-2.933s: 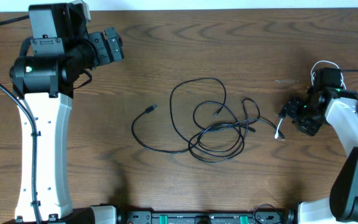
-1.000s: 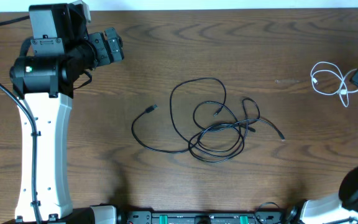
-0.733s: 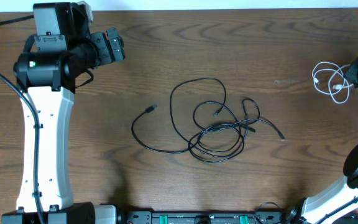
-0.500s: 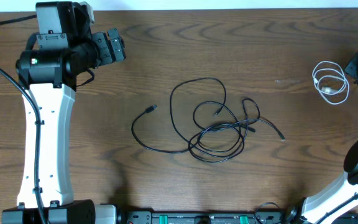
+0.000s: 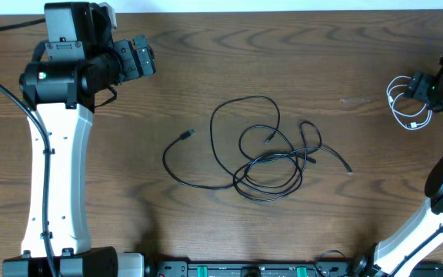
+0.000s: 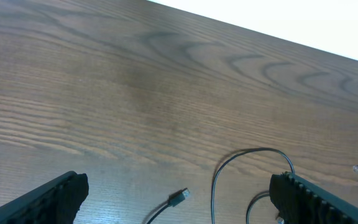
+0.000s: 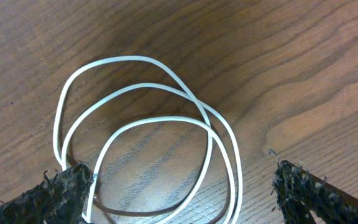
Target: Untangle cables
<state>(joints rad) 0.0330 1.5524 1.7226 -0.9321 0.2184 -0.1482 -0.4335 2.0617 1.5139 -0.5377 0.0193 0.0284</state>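
At the table's right edge, the right gripper (image 7: 179,180) is hanging with its jaws spread wide over the white cable (image 7: 148,143).
On the wooden table (image 5: 321,46), the white cable is lying in loose overlapping loops between the two parted fingers (image 7: 61,196), and nothing is pinching it. Black cables (image 5: 260,154) are lying in a tangled heap at the table's middle, well apart from the white one, with one plug end (image 5: 188,135) trailing out leftward and another (image 5: 348,170) trailing rightward. Up near the far left corner, the left gripper (image 6: 179,180) is hovering well away from the heap, its jaws likewise gaping and gripping nothing.
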